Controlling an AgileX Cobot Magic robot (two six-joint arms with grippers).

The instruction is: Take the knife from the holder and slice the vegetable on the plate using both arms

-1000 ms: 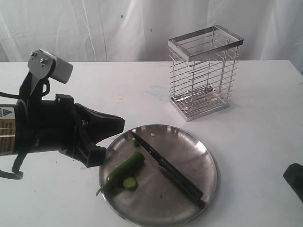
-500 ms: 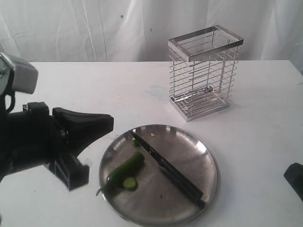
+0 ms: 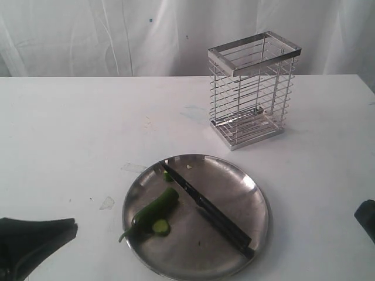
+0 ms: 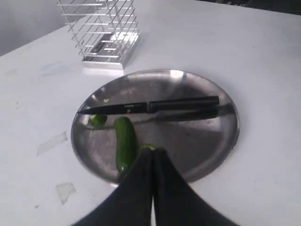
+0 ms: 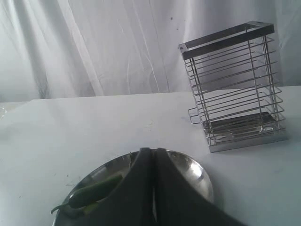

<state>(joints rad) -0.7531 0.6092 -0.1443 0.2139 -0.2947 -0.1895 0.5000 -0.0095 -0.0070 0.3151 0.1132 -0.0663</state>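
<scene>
Knife (image 3: 206, 209) is out of the holder (image 3: 252, 88) and lies flat on the plate (image 3: 258, 196). It runs diagonally, with the blade tip at the plate's 11 o'clock and the black handle reaching the rim at 5 o'clock. No fingers are on it. A small pale mark sits on the blade near the handle, too small to read.

Vegetable (image 3: 156, 206), a green chili, lies on the plate's 8 o'clock side. Its stem points to 7 o'clock and its cut end points to 1 o'clock, just beside the blade; can't tell if they touch. A round cut slice (image 3: 160, 226) sits against the chili at its 5 o'clock. A tiny green bit (image 3: 168, 176) lies by the blade tip.

Holder is chrome wire and stands upright on the white surface (image 3: 70, 134) at 1 o'clock from the plate, well apart. No readable label on it.

Left fingers (image 4: 145, 164) are pressed together and hold nothing. In the exterior view they sit low at 8 o'clock from the plate, off its rim. In the left wrist view their tips overlap the plate edge next to the chili.

Right fingers (image 5: 143, 162) are also closed tight and empty. They show only as a dark corner at the plate's 3 o'clock, at the edge of the exterior view.

Two pale smudges (image 3: 107, 202) mark the surface at 9 to 10 o'clock from the plate. A white curtain (image 3: 88, 35) hangs behind.
</scene>
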